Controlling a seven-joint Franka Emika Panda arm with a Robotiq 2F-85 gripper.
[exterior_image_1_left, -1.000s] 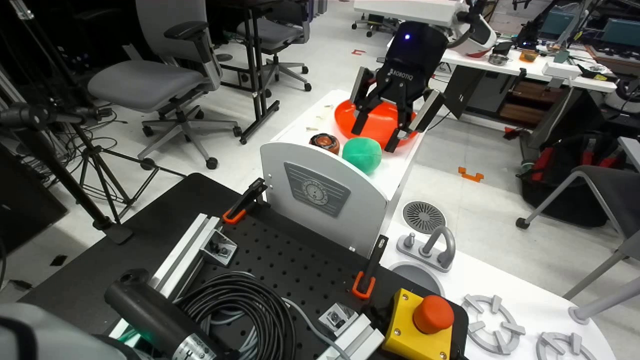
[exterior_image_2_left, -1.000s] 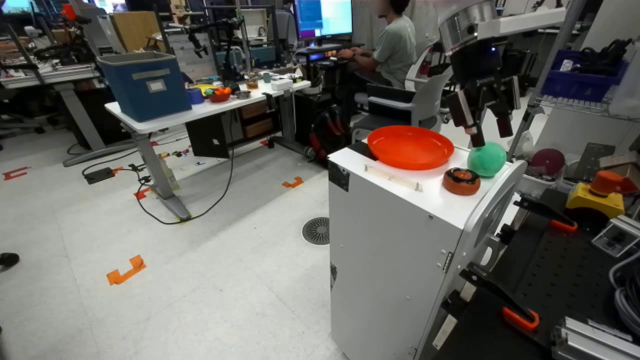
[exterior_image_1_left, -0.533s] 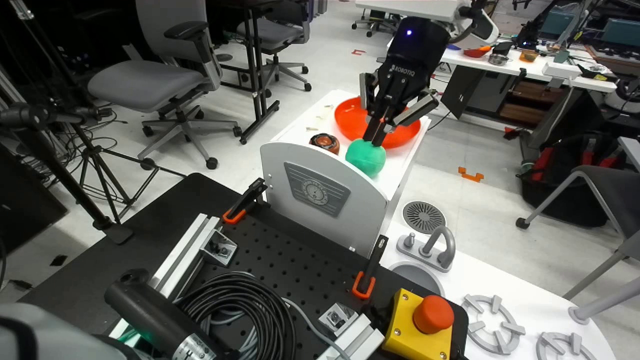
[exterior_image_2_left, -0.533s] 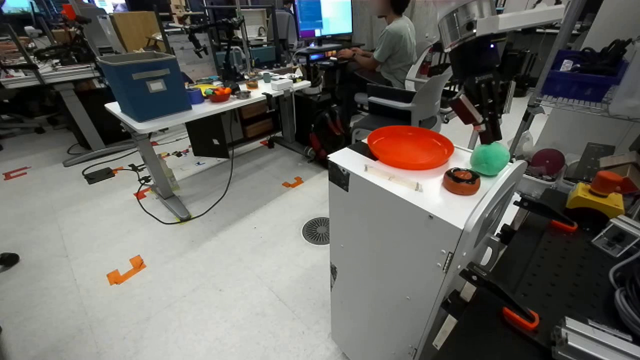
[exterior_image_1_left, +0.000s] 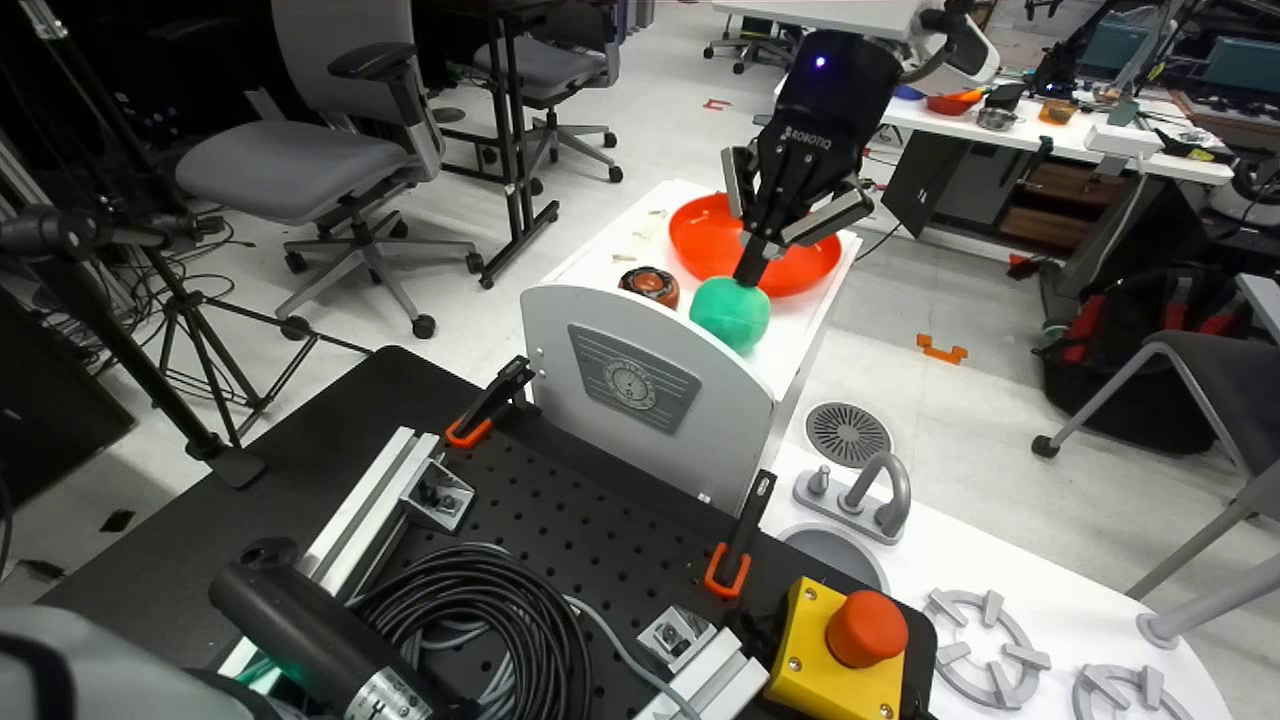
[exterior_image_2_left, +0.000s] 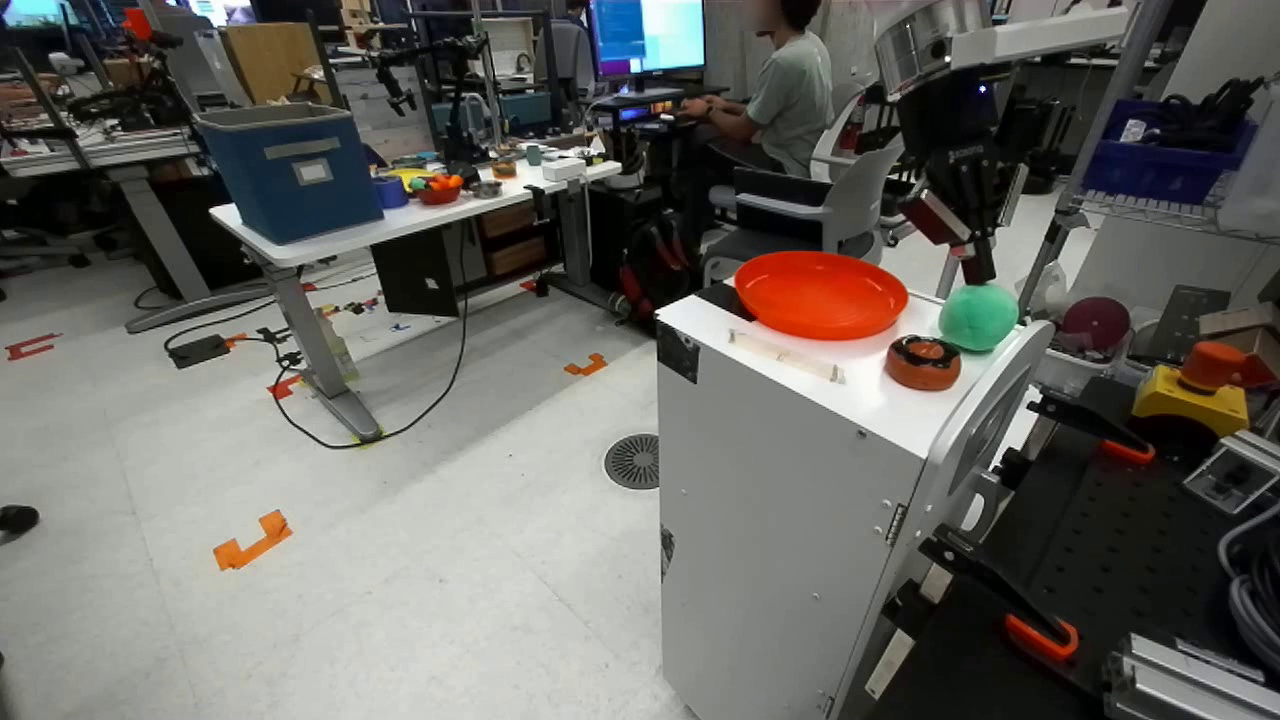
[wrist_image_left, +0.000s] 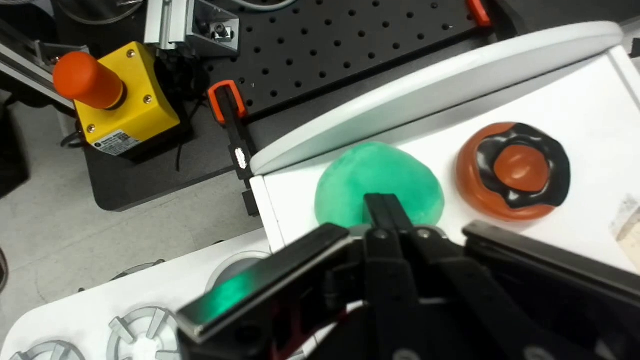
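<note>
Since a second ago, the fingers of the black two-finger gripper (exterior_image_1_left: 748, 273) have swung together from a wide spread, and the round, soft-looking green ball (wrist_image_left: 372, 172) has shifted slightly away from the glossy brown doughnut-like object with a wavy black band (wrist_image_left: 520, 170). The ball rests on the white cabinet top (exterior_image_2_left: 860, 395), close to the inner face of the pale-grey arched panel with a dial (exterior_image_1_left: 650, 400); whether they touch cannot be told. Above that inner side, the gripper's fingers lie against each other, tips at the ball's upper surface; whether they pinch any of it is hidden. The doughnut-like object also stands near the panel's inner face. Farther from the panel lies the shallow round orange-red plastic dish (exterior_image_2_left: 820, 295). On the panel's outer side is a black perforated board (exterior_image_1_left: 610, 530).
</note>
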